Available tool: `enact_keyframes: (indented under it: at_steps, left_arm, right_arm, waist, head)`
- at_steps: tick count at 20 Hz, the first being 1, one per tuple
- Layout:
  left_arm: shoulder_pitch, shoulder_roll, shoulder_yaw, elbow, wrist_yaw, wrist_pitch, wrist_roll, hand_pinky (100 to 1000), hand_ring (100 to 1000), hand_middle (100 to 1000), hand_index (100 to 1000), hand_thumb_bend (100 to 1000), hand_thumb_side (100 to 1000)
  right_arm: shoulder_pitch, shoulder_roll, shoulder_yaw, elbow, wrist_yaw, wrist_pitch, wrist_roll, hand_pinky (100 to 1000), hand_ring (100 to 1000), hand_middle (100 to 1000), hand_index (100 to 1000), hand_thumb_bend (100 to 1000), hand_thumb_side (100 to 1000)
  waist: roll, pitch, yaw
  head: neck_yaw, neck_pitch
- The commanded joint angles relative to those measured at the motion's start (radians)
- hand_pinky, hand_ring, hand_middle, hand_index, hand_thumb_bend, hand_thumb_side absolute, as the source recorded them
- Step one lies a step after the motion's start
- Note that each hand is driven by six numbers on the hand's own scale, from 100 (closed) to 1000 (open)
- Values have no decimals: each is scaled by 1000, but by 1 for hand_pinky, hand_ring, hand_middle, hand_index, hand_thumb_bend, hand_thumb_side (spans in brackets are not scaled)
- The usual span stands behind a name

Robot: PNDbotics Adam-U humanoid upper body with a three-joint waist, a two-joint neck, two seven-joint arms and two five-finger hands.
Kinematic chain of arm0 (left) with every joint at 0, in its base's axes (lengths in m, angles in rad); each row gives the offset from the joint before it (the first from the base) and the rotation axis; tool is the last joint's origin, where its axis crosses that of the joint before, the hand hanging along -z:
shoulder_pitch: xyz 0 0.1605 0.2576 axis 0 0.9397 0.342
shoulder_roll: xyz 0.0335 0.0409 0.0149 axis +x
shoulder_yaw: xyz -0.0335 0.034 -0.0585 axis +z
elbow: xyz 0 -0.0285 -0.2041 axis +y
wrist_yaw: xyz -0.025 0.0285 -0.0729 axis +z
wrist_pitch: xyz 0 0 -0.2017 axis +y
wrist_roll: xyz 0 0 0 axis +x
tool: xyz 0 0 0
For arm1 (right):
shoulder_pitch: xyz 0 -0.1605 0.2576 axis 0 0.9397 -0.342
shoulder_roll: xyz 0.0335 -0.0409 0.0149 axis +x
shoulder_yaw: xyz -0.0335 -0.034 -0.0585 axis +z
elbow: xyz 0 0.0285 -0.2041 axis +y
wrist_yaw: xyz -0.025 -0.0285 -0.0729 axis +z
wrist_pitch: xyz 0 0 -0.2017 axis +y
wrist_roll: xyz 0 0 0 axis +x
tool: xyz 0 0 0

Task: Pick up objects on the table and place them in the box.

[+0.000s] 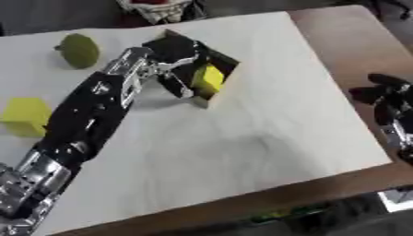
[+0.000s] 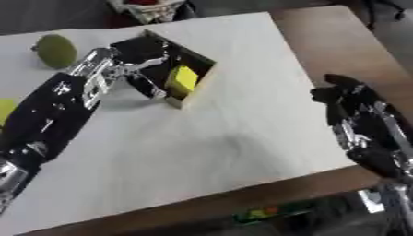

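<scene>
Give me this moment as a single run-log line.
left hand over box, grip unclear | yellow block in box | right hand idle at table's right edge | green fruit, yellow block on table remain

The black-and-silver left hand (image 1: pixel 171 51) is reaching over the dark open box (image 1: pixel 216 94), where a yellow block (image 1: pixel 208 79) is sitting. A green rounded fruit (image 1: pixel 79 50) and a yellow cube (image 1: pixel 26 116) are lying on the white counter (image 1: pixel 242 138). The right hand (image 1: pixel 386 92) is idling at the right edge.
</scene>
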Motion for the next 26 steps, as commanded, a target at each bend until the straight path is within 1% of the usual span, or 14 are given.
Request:
enact_keyframes:
  at_steps: [1, 5, 6, 9, 11, 13, 17, 19, 20, 22, 23, 24, 26]
  left_arm:
    - [-26, 32, 13, -38, 21, -1, 7, 725, 652, 675, 859, 391, 192]
    - [-27, 97, 6, -142, 118, 2, -28, 726, 653, 673, 861, 382, 188]
    - [-25, 124, 6, -175, 154, 3, -40, 722, 654, 672, 862, 357, 194]
    - [-1, 222, 9, -294, 282, 22, -84, 721, 653, 669, 857, 352, 182]
    - [31, 291, 18, -378, 359, 45, -112, 721, 650, 664, 853, 358, 169]
    - [74, 366, 31, -460, 412, 73, -131, 727, 653, 669, 856, 379, 166]
    - [210, 518, 64, -584, 492, 112, -163, 747, 675, 697, 865, 413, 207]
    - [270, 571, 79, -620, 511, 124, -182, 770, 701, 731, 876, 441, 268]
    - [303, 598, 85, -632, 515, 123, -196, 790, 724, 757, 891, 474, 325]
    - [344, 629, 98, -652, 524, 116, -222, 790, 724, 757, 891, 474, 325]
    - [371, 651, 103, -652, 523, 109, -239, 828, 761, 806, 910, 575, 440]
    - [395, 670, 112, -646, 522, 99, -257, 841, 773, 823, 918, 611, 490]
    - [428, 692, 130, -618, 522, 85, -286, 852, 785, 838, 926, 645, 542]
  right_arm:
    - [-11, -12, -4, -13, -7, -2, 1, 852, 814, 634, 878, 100, 470]
    - [-10, -15, -9, -12, -3, -3, -4, 852, 814, 634, 878, 100, 470]
    - [-9, -16, -12, -12, -2, -3, -6, 852, 813, 635, 878, 100, 470]
    - [-6, -20, -19, -11, 3, -3, -12, 852, 814, 635, 878, 100, 470]
    - [-4, -21, -23, -11, 6, -4, -17, 852, 814, 635, 878, 100, 470]
    - [-3, -24, -28, -11, 9, -5, -22, 852, 814, 635, 878, 100, 470]
    - [5, -31, -37, -9, 17, -5, -31, 852, 814, 635, 878, 100, 470]
    - [7, -34, -38, -9, 19, -5, -33, 852, 814, 635, 878, 100, 470]
    - [7, -35, -38, -8, 21, -6, -34, 852, 814, 635, 879, 100, 470]
    - [7, -36, -38, -8, 22, -6, -34, 852, 814, 635, 879, 100, 470]
    - [9, -37, -39, -7, 23, -6, -34, 852, 814, 635, 879, 100, 470]
    - [10, -38, -40, -7, 24, -6, -35, 853, 814, 635, 879, 100, 470]
    - [11, -39, -41, -6, 25, -7, -36, 853, 814, 635, 879, 100, 470]
  waist:
    - [-4, -14, 5]
    - [-3, -14, 17]
    - [-2, -14, 24]
    - [-1, -14, 39]
    - [0, -14, 48]
    - [1, -13, 58]
    - [6, -15, 81]
    - [8, -17, 91]
    - [9, -17, 95]
    - [9, -18, 98]
    - [10, -19, 103]
    - [10, -20, 106]
    - [10, -22, 108]
  head:
    - [-6, 5]
    - [-18, 5]
    - [-25, 5]
    - [-40, 5]
    - [-49, 5]
    - [-58, 5]
    - [-76, 5]
    - [-80, 5]
    - [-82, 5]
    - [-82, 5]
    - [-83, 5]
    - [-83, 5]
    - [-82, 5]
